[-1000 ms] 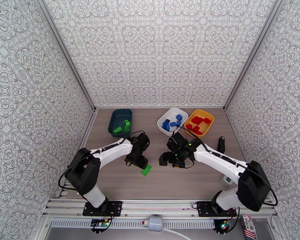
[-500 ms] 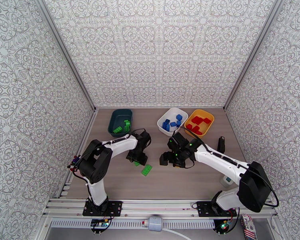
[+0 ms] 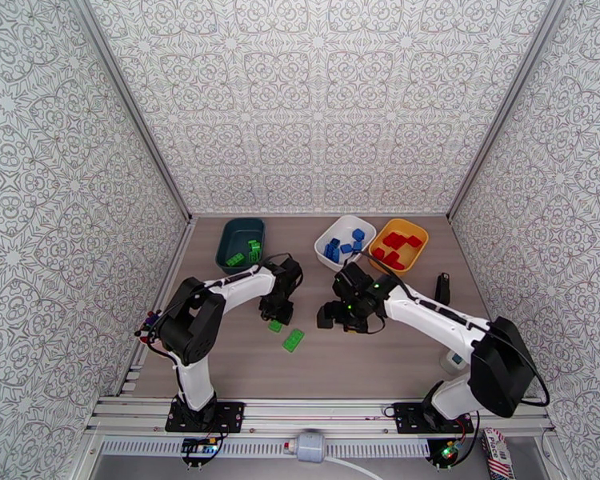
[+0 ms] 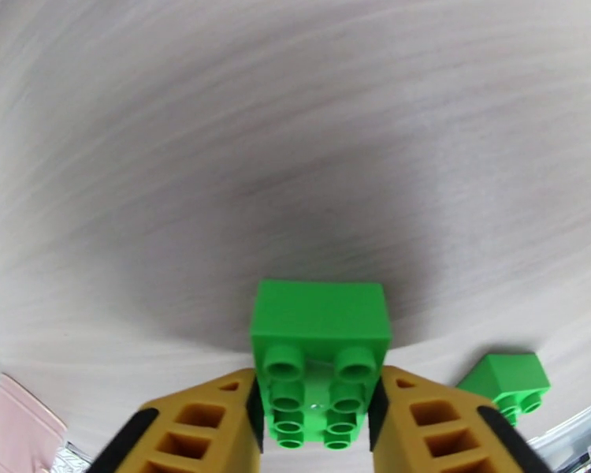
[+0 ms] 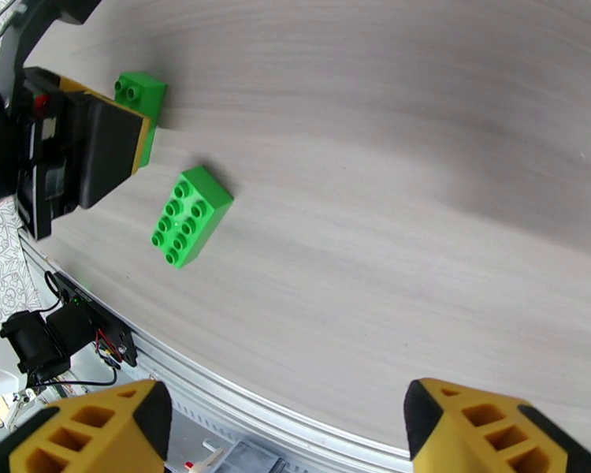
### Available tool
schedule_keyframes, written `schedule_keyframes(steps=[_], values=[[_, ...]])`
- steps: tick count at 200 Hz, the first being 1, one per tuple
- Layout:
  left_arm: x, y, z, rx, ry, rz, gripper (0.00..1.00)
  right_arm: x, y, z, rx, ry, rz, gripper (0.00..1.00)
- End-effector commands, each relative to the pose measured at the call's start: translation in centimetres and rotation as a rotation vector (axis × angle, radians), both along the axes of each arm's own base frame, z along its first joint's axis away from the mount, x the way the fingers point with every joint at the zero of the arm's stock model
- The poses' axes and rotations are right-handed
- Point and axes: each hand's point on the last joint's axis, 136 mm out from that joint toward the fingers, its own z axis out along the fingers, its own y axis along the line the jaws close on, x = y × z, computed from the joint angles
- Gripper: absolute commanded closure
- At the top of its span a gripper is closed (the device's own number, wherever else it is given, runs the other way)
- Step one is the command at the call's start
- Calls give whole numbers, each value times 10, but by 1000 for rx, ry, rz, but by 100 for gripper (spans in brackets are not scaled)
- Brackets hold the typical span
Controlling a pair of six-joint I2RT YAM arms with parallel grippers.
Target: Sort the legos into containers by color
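We held a green brick (image 4: 319,325) across its width in our left gripper (image 4: 313,392), the teal tub (image 3: 238,233) near, beyond it and slightly left; our right gripper (image 5: 284,404) gaped.

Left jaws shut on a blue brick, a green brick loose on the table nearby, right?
Not blue. The brick in the left gripper, jaws shut on it, is green, as the left wrist view shows. The other green brick does lie loose on the table.

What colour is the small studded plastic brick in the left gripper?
The brick is green; left wrist view.
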Motion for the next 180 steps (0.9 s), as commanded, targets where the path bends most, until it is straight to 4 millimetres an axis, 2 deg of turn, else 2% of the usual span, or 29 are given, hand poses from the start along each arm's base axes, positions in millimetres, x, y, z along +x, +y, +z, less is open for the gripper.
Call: schedule_keyframes(steps=[1, 18, 40, 66, 98, 115, 138, 180], values=[[1, -7, 12, -69, -21, 37, 65, 12, 12, 5, 25, -9, 23, 18], [7, -8, 19, -99, -41, 62, 67, 18, 20, 7, 27, -4, 41, 18], [20, -9, 39, -158, -82, 101, 68, 29, 31, 13, 35, -11, 56, 18], [43, -8, 72, -243, -141, 148, 68, 43, 49, 23, 80, -19, 65, 18], [76, 4, 110, -347, -203, 228, 69, 64, 74, 39, 132, -38, 81, 18], [92, 15, 127, -410, -229, 286, 70, 74, 86, 47, 151, -47, 90, 19], [113, 40, 140, -487, -266, 388, 71, 86, 98, 55, 171, -54, 100, 19], [149, 97, 150, -558, -333, 574, 70, 108, 117, 61, 204, -46, 101, 19]])
